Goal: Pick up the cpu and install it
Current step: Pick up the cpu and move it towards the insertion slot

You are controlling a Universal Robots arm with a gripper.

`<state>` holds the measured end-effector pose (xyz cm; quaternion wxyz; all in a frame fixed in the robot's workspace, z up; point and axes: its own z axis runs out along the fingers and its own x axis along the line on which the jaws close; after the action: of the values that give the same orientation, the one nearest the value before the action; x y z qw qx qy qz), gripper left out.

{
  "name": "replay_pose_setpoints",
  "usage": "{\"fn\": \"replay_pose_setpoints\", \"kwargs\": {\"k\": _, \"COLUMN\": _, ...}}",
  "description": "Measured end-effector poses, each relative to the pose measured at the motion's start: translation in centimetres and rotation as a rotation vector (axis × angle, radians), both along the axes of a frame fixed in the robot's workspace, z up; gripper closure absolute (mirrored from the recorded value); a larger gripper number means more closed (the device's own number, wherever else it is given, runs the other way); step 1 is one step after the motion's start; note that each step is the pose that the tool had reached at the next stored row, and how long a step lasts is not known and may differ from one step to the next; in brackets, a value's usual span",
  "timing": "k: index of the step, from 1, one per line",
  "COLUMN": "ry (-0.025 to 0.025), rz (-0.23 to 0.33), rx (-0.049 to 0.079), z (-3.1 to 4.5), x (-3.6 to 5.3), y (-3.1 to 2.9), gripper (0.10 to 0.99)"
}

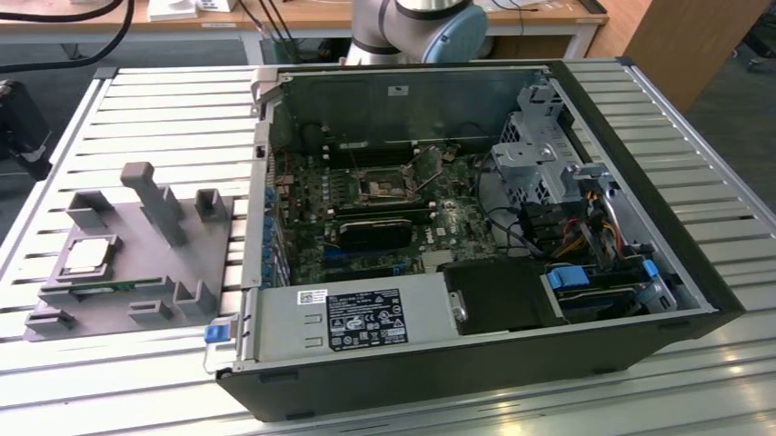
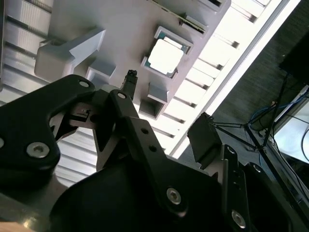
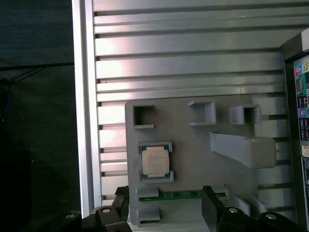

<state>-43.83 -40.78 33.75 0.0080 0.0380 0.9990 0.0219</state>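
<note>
The cpu is a small silver-topped square chip lying in a framed pocket of the grey fixture on the slatted table, at the exterior view's left. Both wrist views look down on the cpu from well above. My gripper hangs over the fixture, open, its black fingers spread wide with nothing between them. The motherboard socket sits inside the open computer case.
A green memory stick lies in a slot beside the cpu. Grey posts stand up from the fixture. The table edge runs close to the fixture. Cables and a drive cage crowd the case's right side.
</note>
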Motion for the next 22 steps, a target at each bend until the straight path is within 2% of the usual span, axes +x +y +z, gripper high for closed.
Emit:
{"fn": "replay_pose_setpoints", "kwargs": {"k": 6, "ry": 0.0000, "rz": 0.000, "rx": 0.000, "z": -0.56, "x": 0.00, "y": 0.00, "gripper": 0.380}}
{"fn": "replay_pose_setpoints", "kwargs": {"k": 22, "ry": 0.0000, "rz": 0.000, "rx": 0.000, "z": -1.26, "x": 0.00, "y": 0.00, "gripper": 0.380}}
